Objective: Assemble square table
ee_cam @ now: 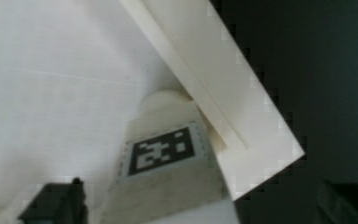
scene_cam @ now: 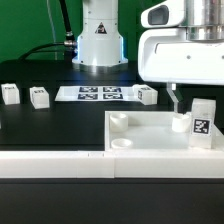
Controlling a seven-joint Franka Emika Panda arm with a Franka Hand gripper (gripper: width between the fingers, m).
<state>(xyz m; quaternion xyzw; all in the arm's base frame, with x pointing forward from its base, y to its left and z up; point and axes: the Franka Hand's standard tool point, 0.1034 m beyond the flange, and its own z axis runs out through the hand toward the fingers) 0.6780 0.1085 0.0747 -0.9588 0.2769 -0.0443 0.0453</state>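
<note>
Exterior view: square table top [scene_cam: 150,138] lies flat on the black work surface [scene_cam: 60,125] at about 4 o'clock in the frame, rim up, with round corner sockets showing at its near and far corners. Upright leg [scene_cam: 203,122] stands inside the top at its 3 o'clock corner, black-and-white tag facing the camera. Gripper [scene_cam: 188,102] hangs over that corner. One finger [scene_cam: 175,100] comes down on the leg's 9 o'clock side, with a gap between them; the other finger is hidden. Wrist view: the same leg [ee_cam: 167,155], tag visible, sits against the top's rim [ee_cam: 229,95]. A dark fingertip [ee_cam: 60,200] shows clear of it, so the jaws read as spread and released, gripping nothing. Marker board [scene_cam: 92,93] lies flat near the frame's centre, toward 11 o'clock of the top. First loose leg [scene_cam: 147,95] sits just beside the board's 3 o'clock end. Second loose leg [scene_cam: 39,97] and third loose leg [scene_cam: 10,93] sit well off at 9 o'clock, apart from each other. Robot base [scene_cam: 97,38] at 12 o'clock. White rail [scene_cam: 50,160] runs along the 6 o'clock edge, touching the top's near corner.
</note>
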